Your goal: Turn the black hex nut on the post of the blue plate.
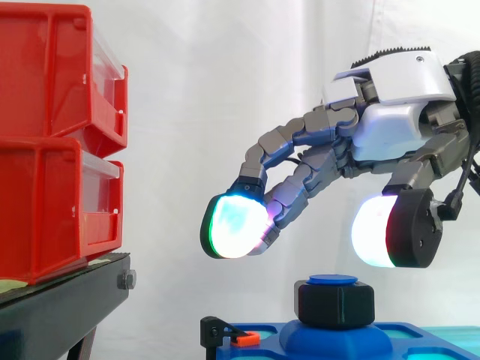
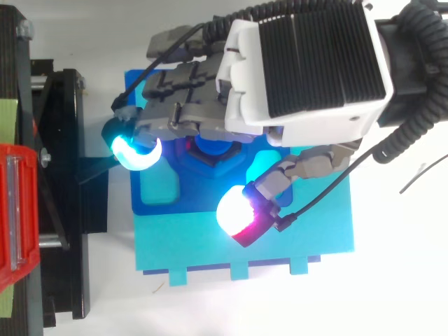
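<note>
The black hex nut (image 1: 334, 303) sits on the blue post (image 1: 332, 280) rising from a raised boss of the blue plate (image 1: 390, 341). In the top view the nut (image 2: 215, 158) is mostly hidden under the hand. My hand (image 1: 390, 127) hovers above the nut, palm down, fingers loosely curved and spread. Its glowing fingertips (image 1: 234, 225) hang left of the nut and the thumb pad (image 1: 375, 232) hangs just above its right side; neither touches it. Nothing is held. From above, the hand (image 2: 308, 66) covers the plate's (image 2: 308, 231) far half.
Two stacked red bins (image 1: 52, 142) stand on a black stand (image 1: 67, 304) at the left. A small black clip with an orange tab (image 1: 232, 336) sits at the plate's left edge. A white curtain hangs behind.
</note>
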Controlling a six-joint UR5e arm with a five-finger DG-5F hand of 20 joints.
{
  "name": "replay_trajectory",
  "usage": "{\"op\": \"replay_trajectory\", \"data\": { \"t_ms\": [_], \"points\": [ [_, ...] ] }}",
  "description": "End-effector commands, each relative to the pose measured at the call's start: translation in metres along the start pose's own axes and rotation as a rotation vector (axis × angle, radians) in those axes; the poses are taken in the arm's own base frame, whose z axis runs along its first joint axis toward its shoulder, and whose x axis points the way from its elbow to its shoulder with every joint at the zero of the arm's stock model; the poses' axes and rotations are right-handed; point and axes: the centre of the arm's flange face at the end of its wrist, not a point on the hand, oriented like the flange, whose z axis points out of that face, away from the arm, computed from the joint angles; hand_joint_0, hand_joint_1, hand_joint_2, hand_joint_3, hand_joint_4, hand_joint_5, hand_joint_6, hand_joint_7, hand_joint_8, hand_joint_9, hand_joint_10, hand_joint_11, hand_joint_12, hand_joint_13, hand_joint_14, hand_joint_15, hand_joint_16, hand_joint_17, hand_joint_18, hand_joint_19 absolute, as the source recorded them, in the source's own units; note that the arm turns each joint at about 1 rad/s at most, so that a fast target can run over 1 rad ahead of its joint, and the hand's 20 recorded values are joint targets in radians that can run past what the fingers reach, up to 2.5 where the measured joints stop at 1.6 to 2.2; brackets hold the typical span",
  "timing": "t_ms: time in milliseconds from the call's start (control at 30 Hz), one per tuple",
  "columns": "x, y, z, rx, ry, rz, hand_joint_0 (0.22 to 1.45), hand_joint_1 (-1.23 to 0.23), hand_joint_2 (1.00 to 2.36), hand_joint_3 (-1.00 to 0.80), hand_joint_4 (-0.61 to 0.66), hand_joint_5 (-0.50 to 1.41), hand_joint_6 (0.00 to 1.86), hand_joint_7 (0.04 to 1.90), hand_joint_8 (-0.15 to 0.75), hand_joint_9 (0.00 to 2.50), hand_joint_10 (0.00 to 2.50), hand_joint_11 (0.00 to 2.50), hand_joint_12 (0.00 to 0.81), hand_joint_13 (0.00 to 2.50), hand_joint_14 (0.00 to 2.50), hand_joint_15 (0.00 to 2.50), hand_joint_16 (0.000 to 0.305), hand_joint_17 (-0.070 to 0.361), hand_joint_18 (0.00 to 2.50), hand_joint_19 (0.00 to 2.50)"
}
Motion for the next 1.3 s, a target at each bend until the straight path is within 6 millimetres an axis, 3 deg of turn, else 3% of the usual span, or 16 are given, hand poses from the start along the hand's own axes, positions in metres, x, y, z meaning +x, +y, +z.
{"op": "replay_trajectory", "data": {
  "t_ms": [0,467,700,967,1267],
  "points": [
    [0.003,-0.001,0.0,0.002,-0.001,-0.004,0.48,-0.85,1.0,-0.5,0.25,-0.21,0.5,0.78,0.317,0.55,0.0,0.05,0.419,0.5,0.0,0.07,0.052,0.117,0.34,0.18],
    [0.01,-0.002,0.002,0.017,-0.02,-0.006,0.46,-0.8,1.0,-0.5,0.27,-0.2,0.5,0.77,0.332,0.57,0.0,0.05,0.432,0.51,0.0,0.08,0.054,0.121,0.35,0.2],
    [0.023,-0.005,0.0,0.025,0.0,-0.001,0.4,-0.7,1.0,-0.5,0.29,-0.2,0.5,0.77,0.361,0.59,0.0,0.05,0.466,0.52,0.0,0.08,0.061,0.138,0.38,0.19],
    [0.024,-0.005,-0.001,0.028,0.008,0.0,0.37,-0.56,1.0,-0.5,0.33,-0.18,0.5,0.8,0.386,0.61,0.0,0.05,0.485,0.54,0.0,0.08,0.066,0.149,0.4,0.2],
    [0.025,-0.008,-0.003,0.034,0.023,-0.001,0.38,-0.5,1.0,-0.5,0.38,-0.16,0.5,0.9,0.398,0.65,0.0,0.04,0.488,0.56,0.0,0.07,0.066,0.149,0.43,0.21]
  ]
}}
